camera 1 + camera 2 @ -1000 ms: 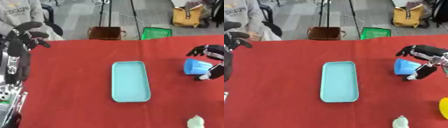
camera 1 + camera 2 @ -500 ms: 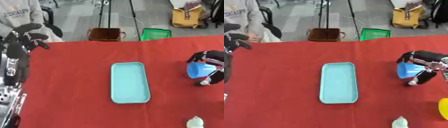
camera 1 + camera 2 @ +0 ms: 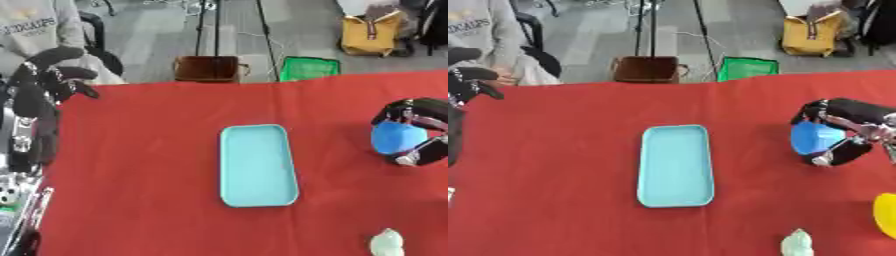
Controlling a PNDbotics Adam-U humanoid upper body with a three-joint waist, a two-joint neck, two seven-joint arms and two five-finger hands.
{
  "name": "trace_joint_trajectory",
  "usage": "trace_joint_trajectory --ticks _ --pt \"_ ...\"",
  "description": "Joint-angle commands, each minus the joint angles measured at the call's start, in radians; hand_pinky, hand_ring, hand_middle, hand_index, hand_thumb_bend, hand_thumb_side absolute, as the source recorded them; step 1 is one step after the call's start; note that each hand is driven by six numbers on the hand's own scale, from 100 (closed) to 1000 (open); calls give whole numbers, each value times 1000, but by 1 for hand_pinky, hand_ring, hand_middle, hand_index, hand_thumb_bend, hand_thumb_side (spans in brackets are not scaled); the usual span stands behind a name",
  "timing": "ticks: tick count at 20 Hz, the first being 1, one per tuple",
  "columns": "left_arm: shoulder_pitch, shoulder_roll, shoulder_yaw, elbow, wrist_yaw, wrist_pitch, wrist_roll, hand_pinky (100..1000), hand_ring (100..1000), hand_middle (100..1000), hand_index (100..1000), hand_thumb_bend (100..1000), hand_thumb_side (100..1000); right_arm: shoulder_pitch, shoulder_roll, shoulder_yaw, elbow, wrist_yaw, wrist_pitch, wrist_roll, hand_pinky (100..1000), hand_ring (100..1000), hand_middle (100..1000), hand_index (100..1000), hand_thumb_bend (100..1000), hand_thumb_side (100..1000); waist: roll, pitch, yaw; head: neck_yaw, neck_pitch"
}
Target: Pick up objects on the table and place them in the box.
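Blue rounded object, plastic-looking and cup-like as far as I can make out, sits inside my right hand, whose black fingers and thumb now curl around it at the right side of the table; a second ago that hand was only arched above it with the fingers spread, so I read this as the grasp closing, and the object looks to have come slightly toward me with the hand. I judge the grasp is not yet secure, and the carry to the light blue rectangular tray lying empty at the table's centre, well apart from the hand, has to wait. My left hand hangs raised at the left edge, fingers loosely bent and holding nothing, much as before. Near the front edge a small pale green lumpy thing waits, and a yellow rounded thing shows at the right border. A red cloth covers the table. Beyond it I see a grey floor with a brown box, a green crate and a yellow bag.
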Motion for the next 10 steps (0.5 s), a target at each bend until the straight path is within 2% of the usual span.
trace_joint_trajectory --ticks 1,6,10 --pt "-6 19 4 -19 5 2 0 519 654 738 805 559 764 -40 -25 17 -83 -69 -101 71 672 701 750 824 516 230 -12 -28 -1 -2 -3" --pt "-11 20 2 -19 10 4 -2 519 655 738 805 560 763 -48 1 74 -172 -162 -112 115 674 701 748 820 518 223 -16 -29 5 -6 -6" --pt "-11 22 1 -19 13 2 -3 520 655 738 805 561 760 -41 6 104 -195 -172 -112 195 702 735 775 843 558 241 -16 -32 14 -11 -8"
